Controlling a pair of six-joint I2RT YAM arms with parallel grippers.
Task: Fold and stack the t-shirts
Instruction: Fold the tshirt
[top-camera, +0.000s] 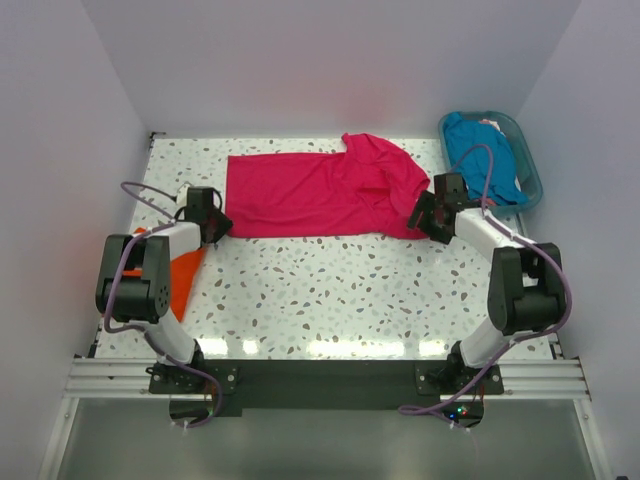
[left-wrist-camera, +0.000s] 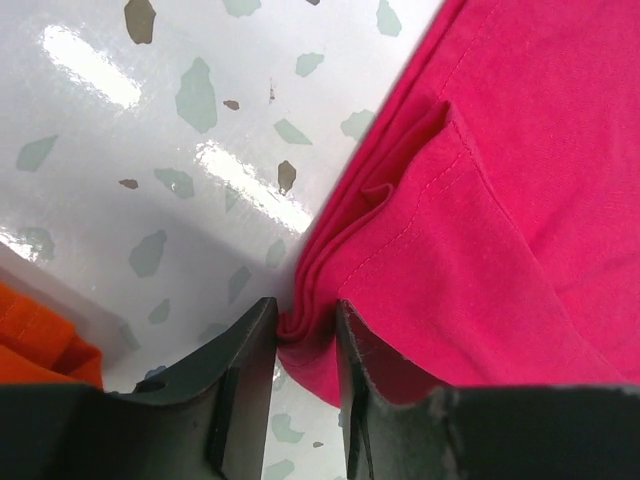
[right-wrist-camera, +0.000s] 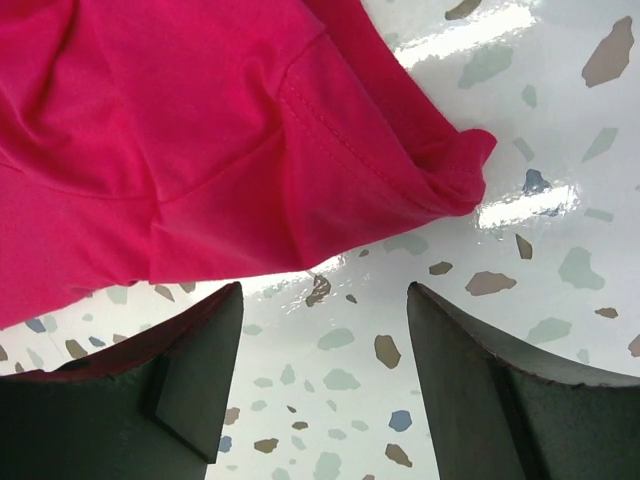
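Left wrist view alone shows the left end effector (left-wrist-camera: 306, 312) closing on the pink t-shirt (top-camera: 310, 195) corner; right end effector (right-wrist-camera: 325, 297) stands wide open, empty, over the bench (top-camera: 330, 290)

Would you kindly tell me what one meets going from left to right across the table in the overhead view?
orange t-shirt → left pincer → pink t-shirt → right pincer → teal basket

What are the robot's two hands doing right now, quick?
Left gripper: closing on the edge of the pink t-shirt.
Right gripper: open, holding nothing, just beside the same shirt.
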